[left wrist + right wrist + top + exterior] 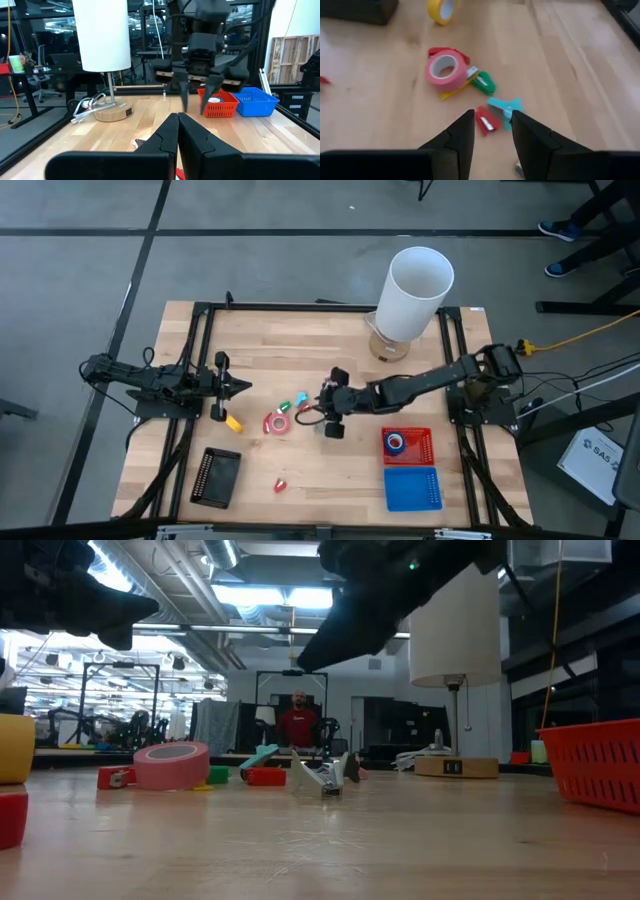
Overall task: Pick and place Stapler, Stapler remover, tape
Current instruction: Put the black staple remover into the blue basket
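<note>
The wooden slatted table (300, 340) is seen with most of the work judged still undone: only a blue tape roll (396, 442) is lodged in the red mesh basket (422, 432), beside a blue basket (412, 488). The black ribbed box (218, 477) is left untouched. The pink tape ring (443, 69), the yellow tape ring (442, 9), the green stapler (484, 82) and the teal claw-shaped stapler remover (504, 108) are left loose mid-table. The right gripper (491, 124) is held released above a small red piece (485, 121); the left gripper (177, 125) is parked clenched at the table's left edge.
</note>
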